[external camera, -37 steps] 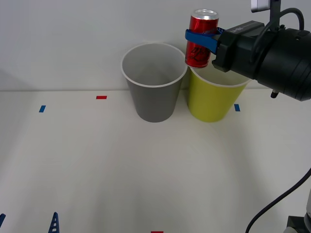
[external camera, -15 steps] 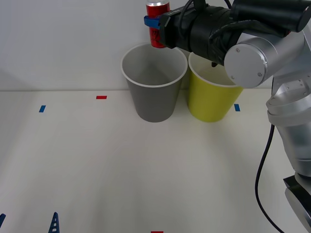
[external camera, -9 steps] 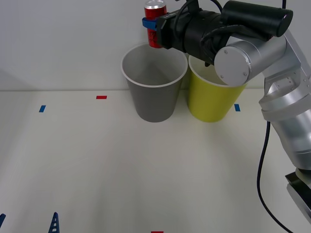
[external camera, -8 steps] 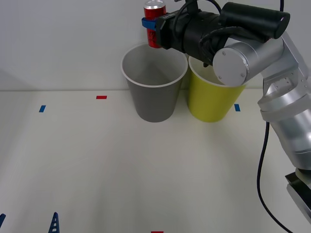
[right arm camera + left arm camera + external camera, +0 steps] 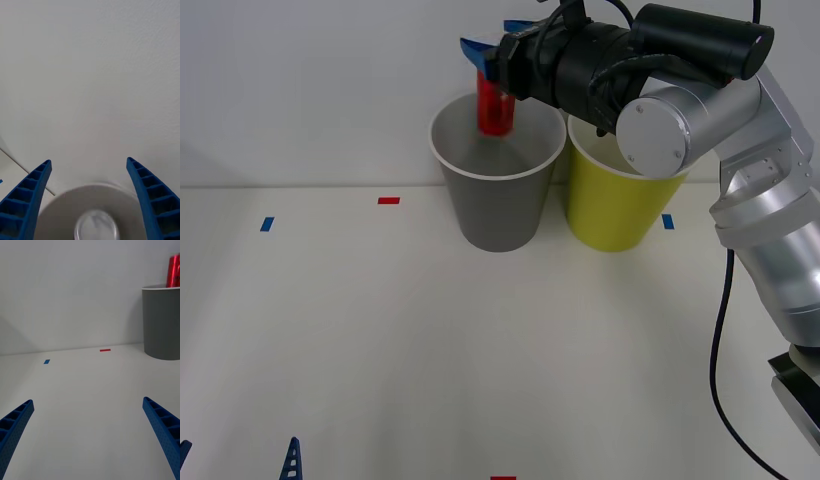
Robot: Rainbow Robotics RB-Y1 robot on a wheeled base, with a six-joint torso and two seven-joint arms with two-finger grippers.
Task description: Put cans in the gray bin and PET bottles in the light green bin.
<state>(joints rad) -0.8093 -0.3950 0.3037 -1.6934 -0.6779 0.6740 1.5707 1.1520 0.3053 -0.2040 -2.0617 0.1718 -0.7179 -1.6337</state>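
The red can (image 5: pixel 495 105) is loose and dropping, blurred, through the mouth of the gray bin (image 5: pixel 498 205). Directly above it my right gripper (image 5: pixel 495 38) stands open with nothing between its fingers. In the right wrist view the open right gripper (image 5: pixel 89 162) looks down on the gray bin's rim (image 5: pixel 56 198) and the can's silver top (image 5: pixel 95 228). The light green bin (image 5: pixel 615 205) stands touching the gray bin's right side. My left gripper (image 5: pixel 237 458) is parked open at the table's near left edge. From the left gripper (image 5: pixel 88 401) I see the gray bin (image 5: pixel 163 326) and the can (image 5: pixel 173 272). PET bottles are out of view.
Both bins stand against the white back wall. Small tape marks lie on the white table: red (image 5: pixel 388 200), blue (image 5: pixel 267 224) and blue (image 5: pixel 667 221). The right arm (image 5: pixel 760 230) and its cable reach over the light green bin.
My right gripper carried the can leftward from over the light green bin to above the gray bin, then opened. The can has left the fingers and is falling into the gray bin.
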